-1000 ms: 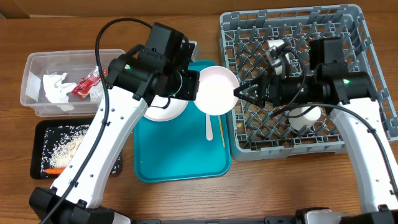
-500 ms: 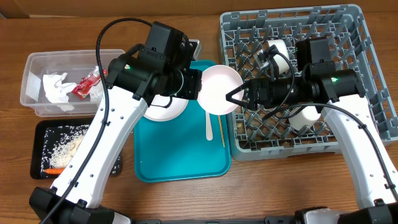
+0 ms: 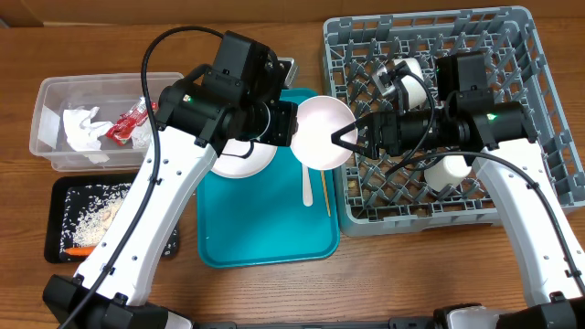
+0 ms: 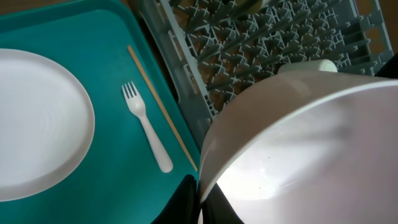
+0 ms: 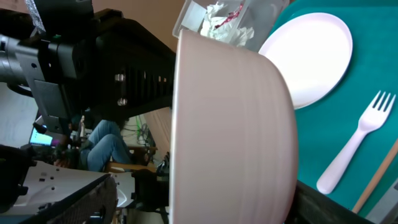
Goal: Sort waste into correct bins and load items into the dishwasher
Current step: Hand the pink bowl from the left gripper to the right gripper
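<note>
Hanging mouth-up over the seam between teal tray [image 3: 265, 228] and grey dish rack [image 3: 512, 55], the round pink bowl [image 3: 320, 132] has no long axis. Left claw [image 4: 200, 202] is clamped on its left rim. Right claw [image 3: 345, 137] stands apart, fingers straddling the right rim, contact unclear. Fork [image 4: 148, 127], chopstick [image 4: 163, 109] and white plate [image 4: 37, 124] lie on the tray below.

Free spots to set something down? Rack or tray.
Tray: the half nearest the robot is bare, below plate, fork and chopstick. Rack: far-right corner free, beyond the cups. Crowded mid-rack under the right arm.
</note>
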Controlling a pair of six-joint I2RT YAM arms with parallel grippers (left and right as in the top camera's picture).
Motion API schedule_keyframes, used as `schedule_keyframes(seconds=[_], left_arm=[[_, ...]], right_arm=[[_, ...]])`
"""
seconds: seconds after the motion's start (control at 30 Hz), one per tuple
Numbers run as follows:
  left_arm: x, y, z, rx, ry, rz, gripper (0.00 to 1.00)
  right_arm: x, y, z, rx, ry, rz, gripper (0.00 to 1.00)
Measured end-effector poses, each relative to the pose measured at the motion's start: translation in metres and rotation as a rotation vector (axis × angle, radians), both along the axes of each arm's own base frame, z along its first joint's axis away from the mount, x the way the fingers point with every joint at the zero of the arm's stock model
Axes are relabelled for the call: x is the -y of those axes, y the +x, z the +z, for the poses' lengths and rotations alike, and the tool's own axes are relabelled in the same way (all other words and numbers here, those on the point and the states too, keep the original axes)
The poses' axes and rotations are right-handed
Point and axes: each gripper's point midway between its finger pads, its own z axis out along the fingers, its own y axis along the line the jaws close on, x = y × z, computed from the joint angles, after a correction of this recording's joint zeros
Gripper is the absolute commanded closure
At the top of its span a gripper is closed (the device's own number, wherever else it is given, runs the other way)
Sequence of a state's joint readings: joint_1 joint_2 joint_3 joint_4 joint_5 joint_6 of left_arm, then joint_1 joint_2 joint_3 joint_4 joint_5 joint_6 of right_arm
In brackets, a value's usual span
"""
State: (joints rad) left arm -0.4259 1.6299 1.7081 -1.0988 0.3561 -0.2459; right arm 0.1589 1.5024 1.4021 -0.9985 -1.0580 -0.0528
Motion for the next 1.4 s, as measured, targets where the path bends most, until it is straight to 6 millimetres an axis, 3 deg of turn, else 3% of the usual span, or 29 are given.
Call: schedule_keyframes(seconds=[0.2,0.4,0.73,1.0,1.4], left_arm=[[0.000,0.000,0.000,0.008,0.003,-0.011,0.92],[0.000,0.001,0.001,0.011,0.002,-0.011,0.92],[0.001,0.001,0.001,0.013,-0.003,-0.014,0.84],[0.002,0.001,0.001,0.013,-0.004,-0.018,0.64],[0.002,0.001,0.001,0.014,-0.004,-0.019,0.62]], right_arm=[[-0.001,0.000,0.001,0.002,0.008,0.005,0.30],[-0.001,0.000,0.001,0.005,0.007,0.005,0.47],[0.000,0.001,-0.001,0.003,-0.004,-0.003,0.49],[0.003,0.004,-0.004,0.012,-0.031,-0.019,0.56],[0.012,0.016,-0.019,0.032,-0.133,-0.081,0.57]])
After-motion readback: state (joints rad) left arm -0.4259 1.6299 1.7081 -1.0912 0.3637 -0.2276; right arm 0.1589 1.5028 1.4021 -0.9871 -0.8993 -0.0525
